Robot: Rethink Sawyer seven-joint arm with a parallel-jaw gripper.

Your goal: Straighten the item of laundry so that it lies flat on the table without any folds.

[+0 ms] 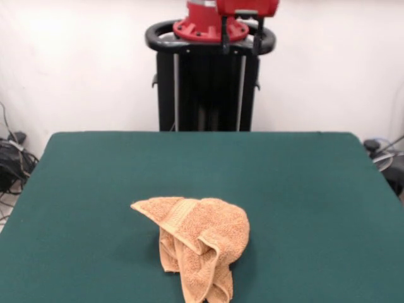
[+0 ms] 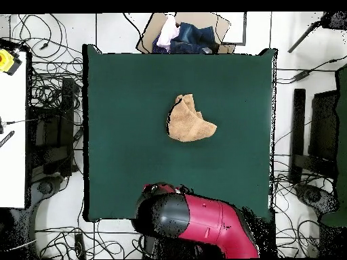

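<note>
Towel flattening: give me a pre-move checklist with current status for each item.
1. Towel lies flat: not ok, it sits crumpled in a heap with folds hanging over each other.
2. Towel fully on the table: ok, green surface shows around it on three sides in the front view and on every side in the overhead view.
3. A free corner to pick: ok, a pointed corner sticks out at the heap's left in the front view.
4. Arm clear of the towel: ok, it is drawn back over the table's edge by the base.
5. Gripper state: open and empty.
6. Other things on the table near the towel: ok, none visible.
</note>
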